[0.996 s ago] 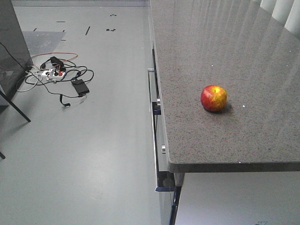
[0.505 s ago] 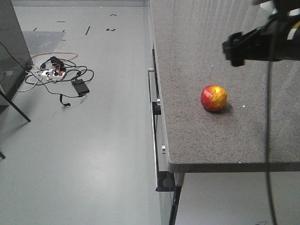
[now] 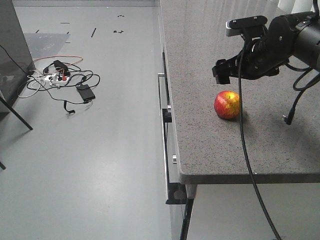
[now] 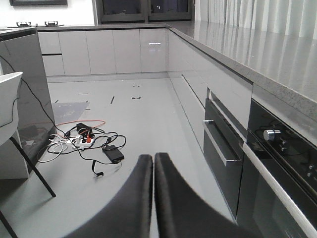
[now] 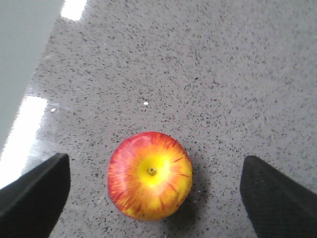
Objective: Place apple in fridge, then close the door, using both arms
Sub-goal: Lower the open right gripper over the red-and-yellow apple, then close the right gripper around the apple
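Countertop (image 3: 225,150) of grey speckled stone fills the right of the scene, with open floor (image 3: 90,150) to its left. Right gripper (image 3: 223,70) hangs above the counter, just far of the apple (image 3: 228,104) and over it, claw spread wide. In the wrist view its two dark fingers (image 5: 37,193) stand well apart at left and right, with the fruit between them and touching neither. Left gripper (image 4: 153,161) is held well above the floor, fingers pressed together on nothing. The apple sits upright on the counter, toward its near left part and clear of both edges, stem dimple up, nothing beside it. No fridge can be identified with certainty in these views. Assessment: the fruit is firm and rigid and fairly heavy for its size. Its glossy skin is likely to slip under hard pads and to bruise under excess force, and its round form can roll if nudged from one side only. Recommended hold: across the widest girth at mid-height, pads opposite each other and centred on the stem axis, closing evenly with moderate pressure.
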Robot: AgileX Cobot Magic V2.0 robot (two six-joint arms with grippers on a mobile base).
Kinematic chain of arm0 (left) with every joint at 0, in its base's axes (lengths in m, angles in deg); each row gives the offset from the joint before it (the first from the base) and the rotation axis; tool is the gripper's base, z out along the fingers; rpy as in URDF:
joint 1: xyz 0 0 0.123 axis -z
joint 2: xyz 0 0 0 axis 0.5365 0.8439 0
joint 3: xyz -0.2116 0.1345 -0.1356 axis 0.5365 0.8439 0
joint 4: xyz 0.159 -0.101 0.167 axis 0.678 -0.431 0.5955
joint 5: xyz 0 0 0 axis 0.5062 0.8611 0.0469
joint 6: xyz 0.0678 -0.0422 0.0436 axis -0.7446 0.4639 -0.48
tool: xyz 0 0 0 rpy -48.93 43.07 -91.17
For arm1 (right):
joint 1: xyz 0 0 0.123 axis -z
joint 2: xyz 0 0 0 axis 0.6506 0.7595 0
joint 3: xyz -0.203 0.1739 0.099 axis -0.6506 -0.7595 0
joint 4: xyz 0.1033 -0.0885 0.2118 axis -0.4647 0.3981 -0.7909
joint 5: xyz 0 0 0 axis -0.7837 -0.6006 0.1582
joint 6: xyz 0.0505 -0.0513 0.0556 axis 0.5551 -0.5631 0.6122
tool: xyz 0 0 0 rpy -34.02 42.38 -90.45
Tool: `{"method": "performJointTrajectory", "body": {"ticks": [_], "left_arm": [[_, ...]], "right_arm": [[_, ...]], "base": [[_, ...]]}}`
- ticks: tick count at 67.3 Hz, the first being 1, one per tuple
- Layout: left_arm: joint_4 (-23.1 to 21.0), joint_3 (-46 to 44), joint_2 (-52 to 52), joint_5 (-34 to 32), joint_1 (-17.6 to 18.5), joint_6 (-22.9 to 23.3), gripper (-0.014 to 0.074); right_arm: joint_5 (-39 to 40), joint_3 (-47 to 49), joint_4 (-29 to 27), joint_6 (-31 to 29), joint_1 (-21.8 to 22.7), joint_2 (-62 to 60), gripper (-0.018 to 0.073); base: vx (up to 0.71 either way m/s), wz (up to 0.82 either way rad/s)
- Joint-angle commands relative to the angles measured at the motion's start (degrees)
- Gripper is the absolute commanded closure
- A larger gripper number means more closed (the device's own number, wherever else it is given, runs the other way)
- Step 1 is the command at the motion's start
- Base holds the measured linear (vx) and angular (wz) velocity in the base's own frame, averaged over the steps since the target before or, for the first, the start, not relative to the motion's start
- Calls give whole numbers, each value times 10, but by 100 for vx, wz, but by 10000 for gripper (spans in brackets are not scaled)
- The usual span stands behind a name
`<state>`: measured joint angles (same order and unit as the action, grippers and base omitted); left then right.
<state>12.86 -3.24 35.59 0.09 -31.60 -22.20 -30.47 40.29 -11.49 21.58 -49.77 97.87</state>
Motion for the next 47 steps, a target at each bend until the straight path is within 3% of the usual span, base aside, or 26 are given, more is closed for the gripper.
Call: {"method": "performJointTrajectory", "body": {"ticks": [1,47], "left_arm": [[-2,-11,-9,-39,3,1,603],[-2,-11,-9,-39,3,1,603]], "right_arm": [[18,24,-8,-5,14,-16,-101],[28,24,-35,-43,14,70,-90]], "base": [[0,0],[0,0]]}}
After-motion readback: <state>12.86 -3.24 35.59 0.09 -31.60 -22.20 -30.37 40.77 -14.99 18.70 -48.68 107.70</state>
